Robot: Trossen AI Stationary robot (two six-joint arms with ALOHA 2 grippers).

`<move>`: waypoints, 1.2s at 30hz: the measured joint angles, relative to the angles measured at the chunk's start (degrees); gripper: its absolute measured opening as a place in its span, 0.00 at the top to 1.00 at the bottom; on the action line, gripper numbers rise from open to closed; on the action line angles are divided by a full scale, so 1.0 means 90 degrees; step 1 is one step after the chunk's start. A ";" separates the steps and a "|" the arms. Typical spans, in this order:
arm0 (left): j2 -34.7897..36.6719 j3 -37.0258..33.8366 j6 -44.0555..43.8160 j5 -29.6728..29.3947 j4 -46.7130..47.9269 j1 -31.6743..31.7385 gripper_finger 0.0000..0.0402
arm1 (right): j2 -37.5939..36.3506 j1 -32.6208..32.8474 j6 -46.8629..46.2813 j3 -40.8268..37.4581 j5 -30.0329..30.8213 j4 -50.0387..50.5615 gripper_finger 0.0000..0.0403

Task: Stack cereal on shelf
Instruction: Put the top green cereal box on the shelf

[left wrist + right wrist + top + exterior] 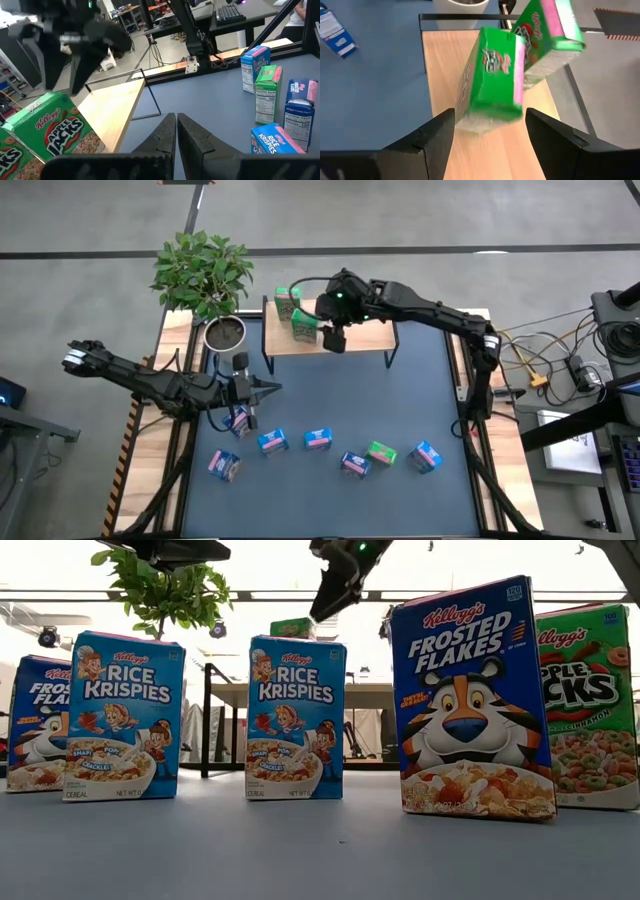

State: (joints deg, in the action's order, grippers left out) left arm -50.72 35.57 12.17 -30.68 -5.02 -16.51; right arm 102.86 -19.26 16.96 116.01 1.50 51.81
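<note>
The light-wood shelf (355, 338) stands at the table's far side. Two green cereal boxes (288, 302) (303, 326) are on its left end. In the right wrist view the nearer green box (490, 80) rests on the board and the other (547, 30) is just behind it. My right gripper (490, 115) (334, 338) is open. Its fingers stand on either side of the nearer box's end, with gaps showing. My left gripper (176, 135) (266, 388) is shut and empty over the table's left part, above a blue box (240, 420).
Several blue boxes and one green box (381, 452) stand in a loose row along the table's near part (318, 439) (426, 456) (224, 466). A potted plant (205, 275) stands at the far left corner, beside the shelf. The shelf's right half is bare.
</note>
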 joint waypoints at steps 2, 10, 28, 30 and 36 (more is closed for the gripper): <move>0.0007 0.0000 0.0042 0.0000 0.0000 0.0000 1.00 | -0.0087 0.0011 -0.0087 0.0146 0.0000 0.0330 0.43; 0.0010 0.0000 0.0251 -0.0016 0.0002 0.0000 1.00 | -0.0294 -0.0018 -0.0277 0.0031 0.0005 0.1108 0.60; 0.0010 0.0000 0.0286 -0.0027 0.0007 0.0000 1.00 | 0.0001 -0.0016 -0.0066 -0.1261 0.0489 -0.1720 0.97; 0.0008 0.0000 0.0287 -0.0027 0.0006 0.0000 1.00 | 0.0001 -0.0016 -0.0041 -0.1286 0.0485 -0.1869 0.97; 0.0007 0.0000 0.0286 -0.0027 0.0005 0.0000 1.00 | 0.0071 -0.0018 0.0121 -0.1356 0.0452 -0.2374 0.97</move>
State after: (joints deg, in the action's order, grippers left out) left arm -50.65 35.57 14.74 -30.92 -4.97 -16.51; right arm 103.50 -19.42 18.05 103.81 5.56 30.44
